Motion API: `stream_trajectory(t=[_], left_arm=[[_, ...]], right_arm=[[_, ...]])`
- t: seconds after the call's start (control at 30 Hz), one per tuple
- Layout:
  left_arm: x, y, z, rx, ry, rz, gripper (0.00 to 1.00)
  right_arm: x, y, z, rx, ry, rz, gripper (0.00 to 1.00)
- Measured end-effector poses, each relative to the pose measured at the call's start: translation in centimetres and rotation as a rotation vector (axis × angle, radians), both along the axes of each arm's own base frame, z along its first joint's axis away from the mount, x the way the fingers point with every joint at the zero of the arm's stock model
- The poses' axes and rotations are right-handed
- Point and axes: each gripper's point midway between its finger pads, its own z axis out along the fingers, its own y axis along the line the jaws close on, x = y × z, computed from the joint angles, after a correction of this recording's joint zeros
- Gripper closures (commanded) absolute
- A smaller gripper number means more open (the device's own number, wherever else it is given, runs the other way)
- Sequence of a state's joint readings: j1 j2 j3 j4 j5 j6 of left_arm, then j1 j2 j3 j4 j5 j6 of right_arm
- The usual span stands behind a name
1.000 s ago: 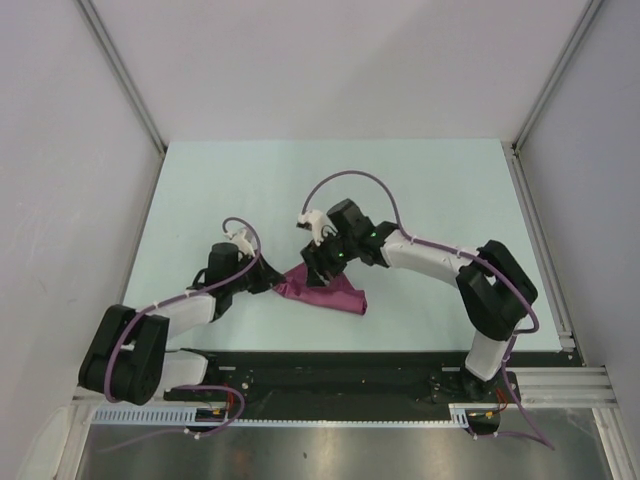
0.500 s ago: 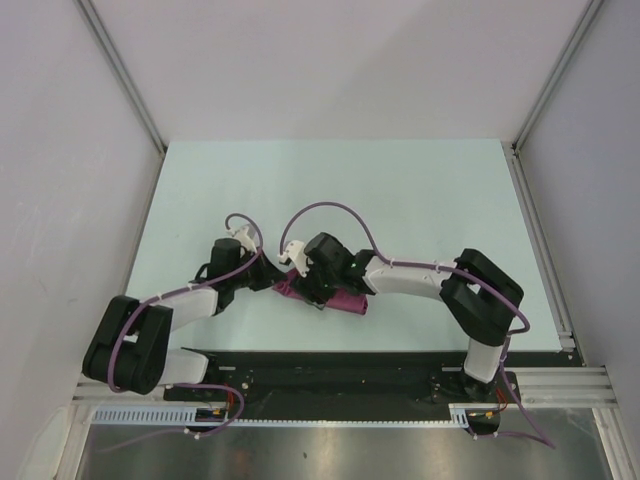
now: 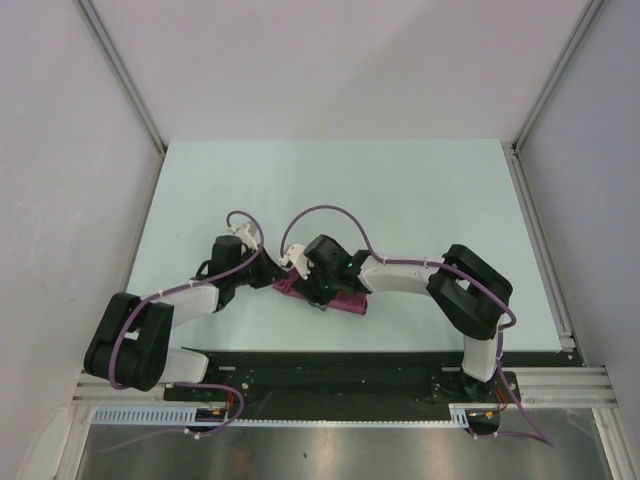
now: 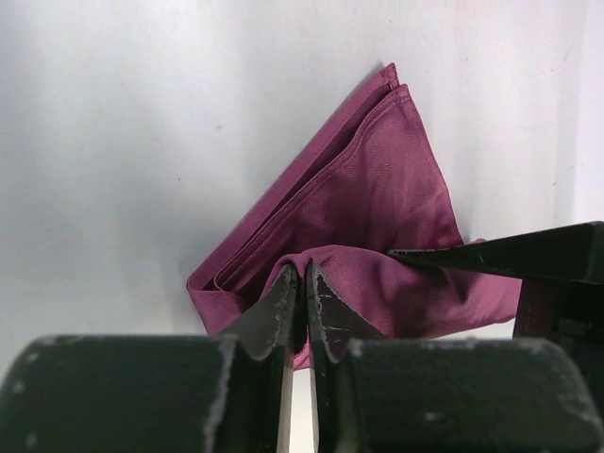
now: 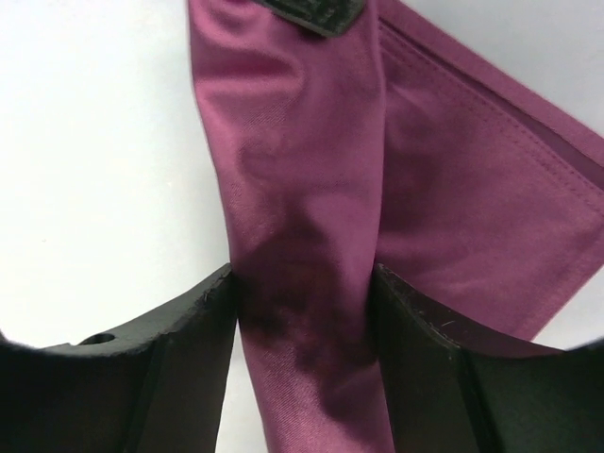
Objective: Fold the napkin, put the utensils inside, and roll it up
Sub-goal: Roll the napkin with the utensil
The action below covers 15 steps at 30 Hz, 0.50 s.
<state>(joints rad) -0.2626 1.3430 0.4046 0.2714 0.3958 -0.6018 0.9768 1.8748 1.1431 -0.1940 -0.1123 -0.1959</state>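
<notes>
Nearest me, on the left wrist view: left gripper (image 4: 304, 280) is pressed almost together, its tips nipping a raised ridge of the napkin (image 4: 377, 189). Over on the right wrist view, right gripper (image 5: 302, 293) is closing around a thicker rolled band of the same cloth, and fabric fills the whole gap between its fingers.

Moving out, the napkin lies on the table (image 3: 400, 190), toward 6 o'clock from the table's middle, between the two wrists. In the left view its folded corner points off to 1 o'clock.

This is soft, light, limp stuff (the layers will slide and sag). I'd take hold at the hemmed edge or around the full bundle, never a single ply.

No utensils showing. They may be wrapped inside, but I can't tell. From overhead, both grippers cover most of the cloth.
</notes>
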Motion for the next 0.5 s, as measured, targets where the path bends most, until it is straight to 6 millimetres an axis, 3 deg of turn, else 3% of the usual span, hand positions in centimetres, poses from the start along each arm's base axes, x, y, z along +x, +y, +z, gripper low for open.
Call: stream_trajectory(t=[0.17, 0.3, 0.5], left_arm=[[0.4, 0.1, 0.4, 0.007, -0.007, 0.009, 0.64], [0.8, 0.4, 0.9, 0.019, -0.019, 0.024, 0.38], [1.1, 1.8, 2.4, 0.051, -0.061, 0.087, 0.23]], right_arm=[[0.6, -0.1, 0.1, 0.028, 0.034, -0.005, 0.54], [1.1, -0.2, 0.1, 0.058, 0.076, -0.012, 0.65], [1.3, -0.2, 0.3, 0.131, 0.219, -0.001, 0.69]])
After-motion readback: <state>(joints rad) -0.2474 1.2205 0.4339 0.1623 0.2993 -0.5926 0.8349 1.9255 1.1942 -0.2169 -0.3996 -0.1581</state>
